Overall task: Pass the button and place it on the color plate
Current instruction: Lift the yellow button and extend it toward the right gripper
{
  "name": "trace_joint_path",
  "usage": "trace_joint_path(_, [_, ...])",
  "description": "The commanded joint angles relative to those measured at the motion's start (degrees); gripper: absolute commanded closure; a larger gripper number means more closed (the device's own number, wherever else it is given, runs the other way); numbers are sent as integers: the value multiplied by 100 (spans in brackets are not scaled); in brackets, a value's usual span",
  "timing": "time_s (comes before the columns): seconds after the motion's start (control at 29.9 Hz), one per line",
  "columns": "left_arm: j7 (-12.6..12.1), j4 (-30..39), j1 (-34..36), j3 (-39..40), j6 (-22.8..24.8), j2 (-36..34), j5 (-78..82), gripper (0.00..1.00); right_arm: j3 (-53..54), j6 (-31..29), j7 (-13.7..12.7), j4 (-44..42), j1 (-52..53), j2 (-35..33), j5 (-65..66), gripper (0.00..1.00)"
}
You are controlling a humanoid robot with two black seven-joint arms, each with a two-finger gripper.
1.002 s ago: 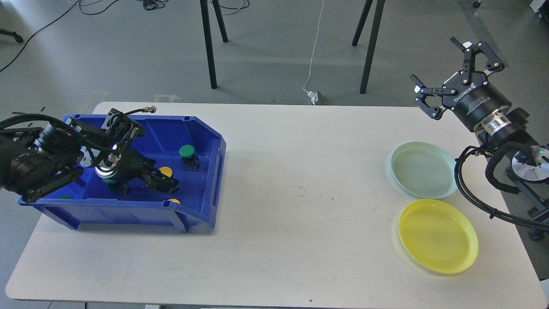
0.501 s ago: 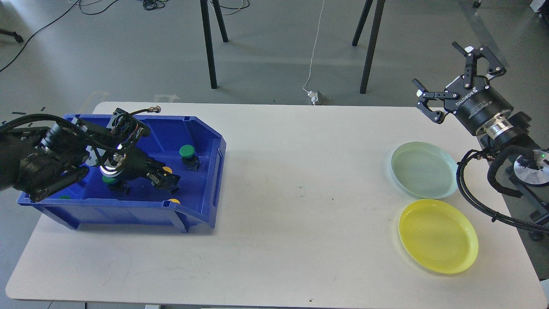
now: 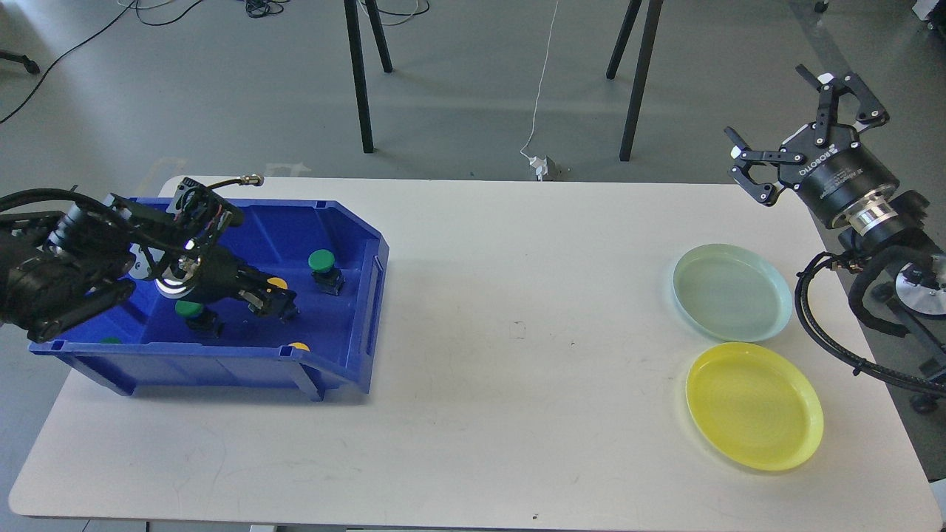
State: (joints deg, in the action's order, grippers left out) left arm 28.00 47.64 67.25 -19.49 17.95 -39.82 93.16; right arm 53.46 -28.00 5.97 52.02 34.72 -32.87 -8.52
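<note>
A blue bin [image 3: 373, 277] at the table's left holds several push buttons. My left gripper [image 3: 272, 301] is low inside the bin, its fingers closed around the dark body of a yellow-capped button [image 3: 277, 283]. A green-capped button [image 3: 321, 260] stands just right of it, and another green one [image 3: 190, 309] is to its left. A yellow cap [image 3: 299, 346] and a green cap [image 3: 111, 340] peek over the bin's front wall. A pale green plate [image 3: 732, 292] and a yellow plate [image 3: 754, 405] lie at the right. My right gripper [image 3: 776, 111] is open and empty, raised beyond the table's far right corner.
The white table [image 3: 517, 332] is bare between the bin and the plates. My right arm's cables [image 3: 820, 332] hang just right of the plates. Stand legs [image 3: 358, 74] are on the floor behind the table.
My left gripper has drawn back to the left a little inside the bin, and the yellow button has moved with it. My right gripper has drifted slightly right.
</note>
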Motion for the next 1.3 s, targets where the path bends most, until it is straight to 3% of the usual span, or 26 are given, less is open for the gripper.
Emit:
trace_joint_path(0.0, [0, 1095, 218, 795, 50, -981, -114, 95, 165, 0, 9, -52, -18, 0, 0, 0])
trace_joint_path(0.13, [0, 2362, 183, 2070, 533, -2046, -972, 95, 156, 0, 35, 158, -228, -157, 44, 0])
trace_joint_path(0.27, [0, 3075, 78, 2582, 692, -2039, -2923, 94, 139, 233, 53, 1193, -825, -658, 411, 0])
trace_joint_path(0.37, [0, 3208, 60, 2653, 517, -1277, -3979, 94, 156, 400, 71, 2143, -1362, -1027, 1289, 0])
trace_joint_path(0.5, [0, 2796, -264, 2653, -448, 138, -4377, 94, 192, 410, 44, 3434, -2082, -1440, 1617, 0])
trace_joint_path(0.6, [0, 2339, -502, 2653, -819, 921, -4360, 94, 157, 331, -78, 4113, -2514, -1564, 1608, 0])
trace_joint_path(0.84, [0, 2039, -740, 2609, -1021, 1301, -4131, 94, -107, 0, -254, 4132, -2296, -1336, 845, 0])
trace_joint_path(1.1, [0, 2083, -757, 2591, -1127, 1319, -3973, 94, -1239, 0, -316, 3447, -838, -1160, 237, 0])
trace_joint_path(1.27, [0, 2083, -757, 2591, -1127, 1319, -3964, 94, -1935, 0, -413, 2981, -72, -686, 229, 0])
